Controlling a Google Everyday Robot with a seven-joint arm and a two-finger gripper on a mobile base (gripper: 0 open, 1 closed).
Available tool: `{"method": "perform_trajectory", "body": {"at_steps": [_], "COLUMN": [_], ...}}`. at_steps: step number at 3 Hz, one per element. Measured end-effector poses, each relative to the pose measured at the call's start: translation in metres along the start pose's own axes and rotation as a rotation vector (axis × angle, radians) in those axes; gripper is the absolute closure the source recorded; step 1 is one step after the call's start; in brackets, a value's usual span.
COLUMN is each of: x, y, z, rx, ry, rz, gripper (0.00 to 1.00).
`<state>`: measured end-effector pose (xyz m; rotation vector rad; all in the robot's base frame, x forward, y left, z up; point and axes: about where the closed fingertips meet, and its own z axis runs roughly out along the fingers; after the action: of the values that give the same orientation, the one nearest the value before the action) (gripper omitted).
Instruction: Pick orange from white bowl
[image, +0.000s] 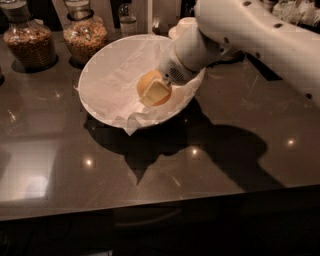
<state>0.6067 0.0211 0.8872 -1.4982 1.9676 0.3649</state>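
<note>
The large white bowl with crinkled paper lining stands tilted on the dark glossy table, back centre. The orange is inside the bowl, towards its right side. My gripper reaches down into the bowl from the upper right on the white arm. It is shut on the orange, with one cream finger pad lying across the fruit's front. The other finger is hidden behind the orange. I cannot tell whether the orange still touches the paper.
Two glass jars of grains stand at the back left, with a small bottle behind the bowl. A cream dish peeks out behind the arm. The table's front edge runs along the bottom.
</note>
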Motion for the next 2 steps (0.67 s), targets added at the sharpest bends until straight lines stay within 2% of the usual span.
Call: {"method": "perform_trajectory", "body": {"at_steps": [1,2], "x": [-0.008,-0.019], "y": [0.014,0.023], "z": [-0.059,-0.082], "rx": [0.108,0.141], "ry": [-0.145,-0.227], "rz": [-0.004,-0.023], "gripper": [1.00,1.00]}}
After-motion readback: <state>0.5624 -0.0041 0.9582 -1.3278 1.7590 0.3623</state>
